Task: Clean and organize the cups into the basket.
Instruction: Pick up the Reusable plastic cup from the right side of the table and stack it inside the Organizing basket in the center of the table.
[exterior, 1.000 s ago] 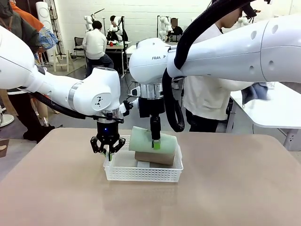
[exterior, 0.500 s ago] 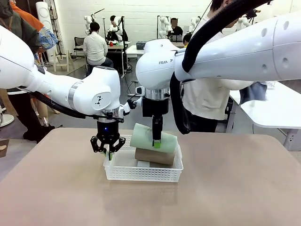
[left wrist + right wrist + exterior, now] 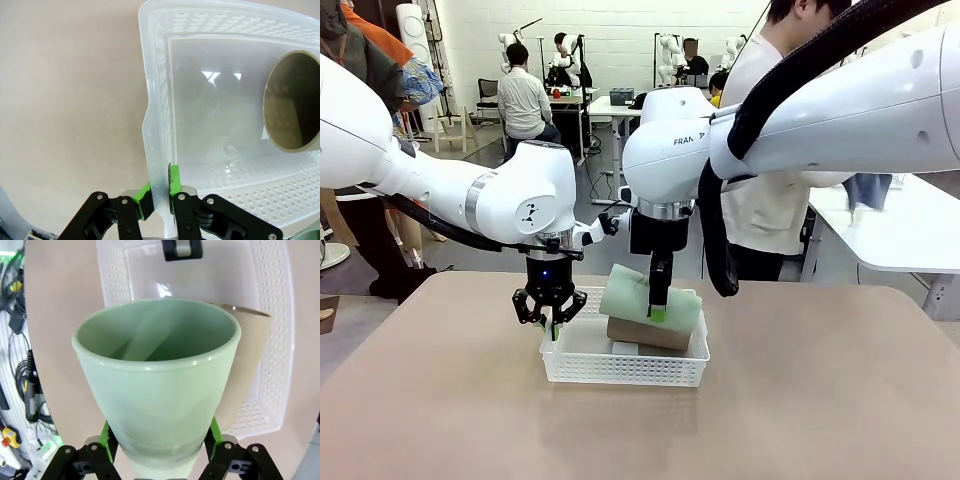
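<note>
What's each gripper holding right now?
Left gripper: closed on the basket wall.
Right gripper: closed on the mint-green cup.

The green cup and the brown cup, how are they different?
The green cup is pale mint; the brown cup is tan. The right gripper holds the green cup up above the basket; the brown cup lies loose inside the basket, underneath it. Both are tall, handleless and on their sides.
</note>
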